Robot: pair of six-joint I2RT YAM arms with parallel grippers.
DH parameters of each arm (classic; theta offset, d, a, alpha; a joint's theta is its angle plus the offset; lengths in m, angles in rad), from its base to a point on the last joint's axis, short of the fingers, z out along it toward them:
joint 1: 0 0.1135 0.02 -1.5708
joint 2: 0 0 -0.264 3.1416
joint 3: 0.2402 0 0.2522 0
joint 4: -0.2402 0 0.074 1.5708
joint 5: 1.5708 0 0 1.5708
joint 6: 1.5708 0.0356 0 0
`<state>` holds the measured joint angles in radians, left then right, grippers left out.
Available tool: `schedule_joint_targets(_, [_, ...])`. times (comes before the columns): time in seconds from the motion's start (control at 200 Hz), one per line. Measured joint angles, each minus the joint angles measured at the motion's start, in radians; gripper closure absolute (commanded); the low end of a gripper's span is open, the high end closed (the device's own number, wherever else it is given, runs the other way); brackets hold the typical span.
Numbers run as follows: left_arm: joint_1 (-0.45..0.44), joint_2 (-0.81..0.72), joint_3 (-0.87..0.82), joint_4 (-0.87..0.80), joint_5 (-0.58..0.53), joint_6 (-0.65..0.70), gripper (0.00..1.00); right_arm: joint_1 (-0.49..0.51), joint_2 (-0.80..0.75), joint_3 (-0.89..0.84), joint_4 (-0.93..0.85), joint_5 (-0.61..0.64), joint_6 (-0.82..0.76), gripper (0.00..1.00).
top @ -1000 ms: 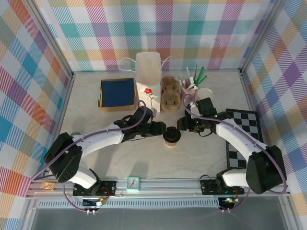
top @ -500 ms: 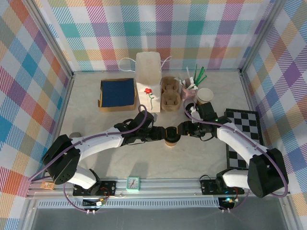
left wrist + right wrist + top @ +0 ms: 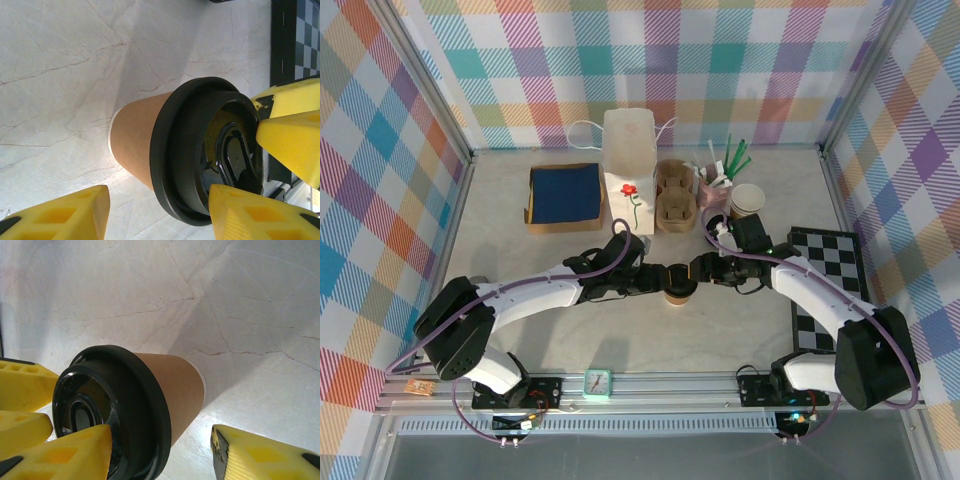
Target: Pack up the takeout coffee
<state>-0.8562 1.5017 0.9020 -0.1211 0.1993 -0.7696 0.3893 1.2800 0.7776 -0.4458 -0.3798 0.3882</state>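
Both open: L pincer (image 3: 660, 279), R pincer (image 3: 697, 271) flank takeout coffee (image 3: 678, 284), upright, axis vert., lid (image 3: 200, 155) up.

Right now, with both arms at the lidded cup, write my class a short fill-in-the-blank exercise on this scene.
1. The takeout coffee is brown paper with a ____ lid.
2. It stands ____ on the table, not tipped over.
3. The left gripper and the right gripper reach it from ____ sides.
4. The white bag behind it bears a red ____.
Missing words: black; upright; opposite; flower.
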Motion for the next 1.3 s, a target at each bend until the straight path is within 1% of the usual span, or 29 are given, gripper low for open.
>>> schedule_joint_targets(0.66, [0.000,0.018,0.031,0.020,0.002,0.000,0.45,0.000,0.008,-0.011,0.027,-0.014,0.015,0.46])
schedule_joint_targets(1.045, [0.000,0.048,0.026,0.025,0.016,-0.008,0.48,0.000,0.008,-0.011,0.027,-0.014,0.015,0.47])
schedule_joint_targets(1.3, [0.000,0.038,-0.032,0.117,0.022,-0.034,0.53,0.000,0.008,-0.011,0.027,-0.007,0.015,0.47])
